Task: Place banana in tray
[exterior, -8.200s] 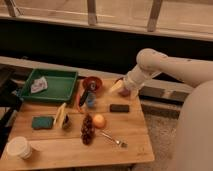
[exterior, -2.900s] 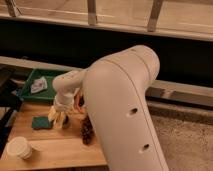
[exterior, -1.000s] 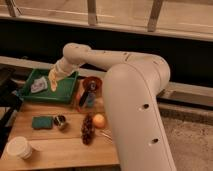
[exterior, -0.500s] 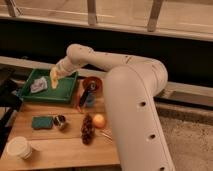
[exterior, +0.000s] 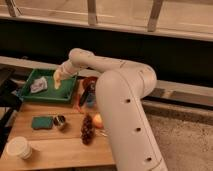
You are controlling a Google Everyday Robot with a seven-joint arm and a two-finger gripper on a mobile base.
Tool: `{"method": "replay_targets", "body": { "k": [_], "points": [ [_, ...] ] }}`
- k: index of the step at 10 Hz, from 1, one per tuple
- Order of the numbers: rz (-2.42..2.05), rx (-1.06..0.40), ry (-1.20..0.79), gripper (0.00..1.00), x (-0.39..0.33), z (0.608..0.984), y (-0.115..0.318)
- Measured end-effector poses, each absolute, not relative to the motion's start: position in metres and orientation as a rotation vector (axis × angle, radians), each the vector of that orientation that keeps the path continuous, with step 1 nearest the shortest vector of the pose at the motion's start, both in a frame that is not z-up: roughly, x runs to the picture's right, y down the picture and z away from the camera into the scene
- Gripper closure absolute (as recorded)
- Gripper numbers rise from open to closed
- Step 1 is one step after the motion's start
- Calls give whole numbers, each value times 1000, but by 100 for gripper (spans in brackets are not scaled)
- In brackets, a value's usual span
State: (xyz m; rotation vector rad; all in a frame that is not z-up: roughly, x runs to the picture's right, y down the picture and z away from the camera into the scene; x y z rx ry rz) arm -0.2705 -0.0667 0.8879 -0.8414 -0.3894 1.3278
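Wooden table point(exterior: 55, 145), gripper point(exterior: 58, 77) over tray point(exterior: 30, 95), banana point(exterior: 57, 82)

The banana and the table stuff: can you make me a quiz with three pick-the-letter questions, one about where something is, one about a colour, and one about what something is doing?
1. Where is the banana?
A. over the green tray
B. beside the paper cup
C. on the floor

2. What colour is the sponge on the wooden table?
A. pink
B. teal
C. white

3. What is the end effector doing?
A. lying on the table
B. holding the banana above the tray
C. reaching into the cup

Answers:
1. A, the pale yellow banana shows against the tray's green inside.
2. B, the flat block near the table's left edge is teal.
3. B, the arm reaches over the tray with the banana at its tip.
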Motion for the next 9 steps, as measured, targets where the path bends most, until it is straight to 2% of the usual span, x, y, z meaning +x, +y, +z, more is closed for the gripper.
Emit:
{"method": "replay_targets", "body": {
  "k": [2,3,9],
  "points": [
    [1367,-835,-417,29,-269,905,-57],
    [1376,-827,-430,24,-267,909,-56],
    [1374,-827,-435,24,-269,909,-56]
  ]
}}
